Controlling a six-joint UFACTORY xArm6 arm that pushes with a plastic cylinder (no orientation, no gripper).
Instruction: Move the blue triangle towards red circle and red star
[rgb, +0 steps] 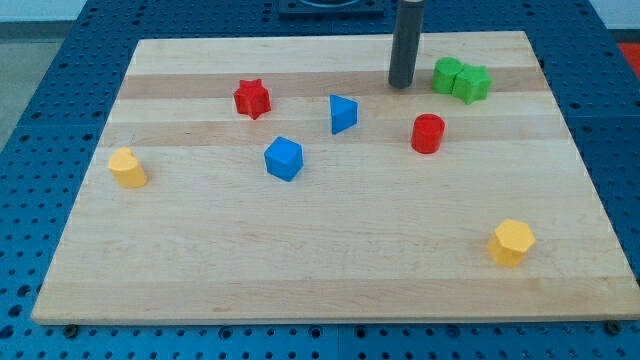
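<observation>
The blue triangle (343, 113) sits between the red star (252, 98) and red circle (427, 133), untouched, with my tip (401, 85), a bare rod without jaws, up-right of it, so only a small nudge seems needed.

Triangle (343, 113) between star (253, 98) at left, circle (427, 133) at right.

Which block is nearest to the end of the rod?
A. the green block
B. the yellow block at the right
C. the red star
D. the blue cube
A: my tip stands just to the view's left of the green block, apart from it; the others lie farther.
</observation>
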